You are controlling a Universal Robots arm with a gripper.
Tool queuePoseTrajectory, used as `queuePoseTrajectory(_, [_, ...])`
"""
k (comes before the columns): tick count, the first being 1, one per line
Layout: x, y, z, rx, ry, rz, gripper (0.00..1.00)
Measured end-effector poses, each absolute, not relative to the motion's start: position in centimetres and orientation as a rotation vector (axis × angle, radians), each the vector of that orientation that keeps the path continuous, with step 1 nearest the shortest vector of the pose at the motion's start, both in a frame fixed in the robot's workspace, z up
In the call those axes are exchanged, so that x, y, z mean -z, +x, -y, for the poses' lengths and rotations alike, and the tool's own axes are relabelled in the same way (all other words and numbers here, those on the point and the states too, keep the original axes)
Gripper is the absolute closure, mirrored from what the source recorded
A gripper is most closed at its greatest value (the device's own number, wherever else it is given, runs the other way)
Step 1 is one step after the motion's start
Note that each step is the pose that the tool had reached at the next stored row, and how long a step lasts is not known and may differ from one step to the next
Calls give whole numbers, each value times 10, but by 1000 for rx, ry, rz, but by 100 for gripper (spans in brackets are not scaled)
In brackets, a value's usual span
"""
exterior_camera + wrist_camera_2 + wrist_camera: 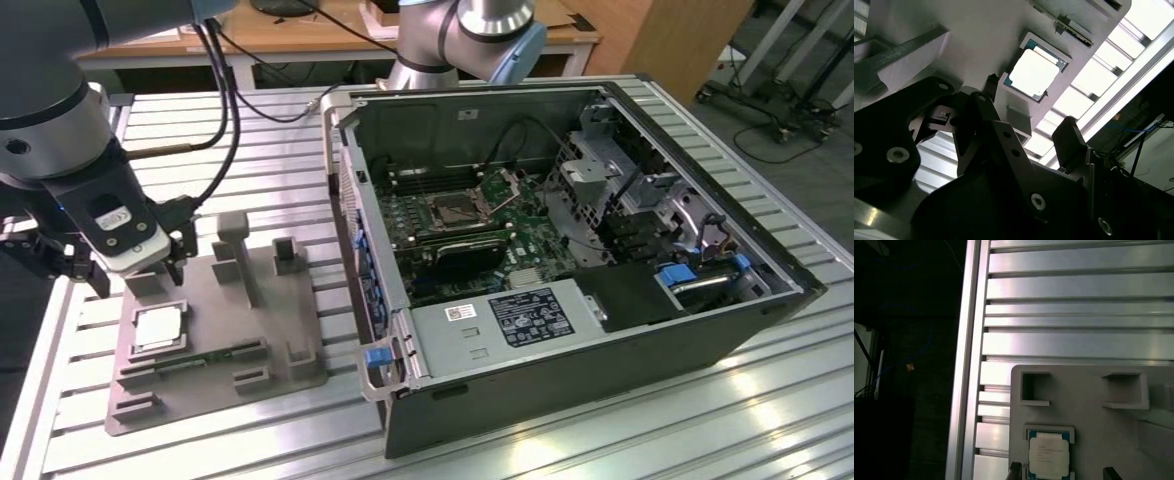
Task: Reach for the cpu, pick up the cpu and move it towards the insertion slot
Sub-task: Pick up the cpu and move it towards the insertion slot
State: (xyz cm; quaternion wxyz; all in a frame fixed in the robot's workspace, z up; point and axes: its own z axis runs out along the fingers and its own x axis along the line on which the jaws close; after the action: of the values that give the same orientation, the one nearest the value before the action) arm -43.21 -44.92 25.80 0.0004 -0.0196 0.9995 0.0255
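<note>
The cpu (pixel 158 328) is a small silvery square chip lying flat in a recess of the grey tray (pixel 220 320) on the exterior view's left. My gripper (pixel 134 280) hangs just above it, open, with nothing between its fingers. In the first wrist view the cpu (pixel 1049 454) lies between the two dark fingertips (pixel 1014 470). In the second wrist view the cpu (pixel 1033 73) shows bright beyond the gripper (pixel 1029 107). The insertion slot (pixel 458 208) is a silver-framed socket on the green board inside the open computer case, its bracket raised.
The open computer case (pixel 561 330) fills the middle and the exterior view's right. A thin green memory stick (pixel 200 357) lies in the tray near the cpu. Grey upright posts (pixel 230 245) rise from the tray. Everything rests on a ribbed aluminium table (pixel 227 440).
</note>
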Motion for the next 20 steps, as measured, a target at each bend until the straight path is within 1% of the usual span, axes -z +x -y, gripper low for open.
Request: queuePoseTrajectory(20, [-253, -432, 449, -80, -62, -3139, 29])
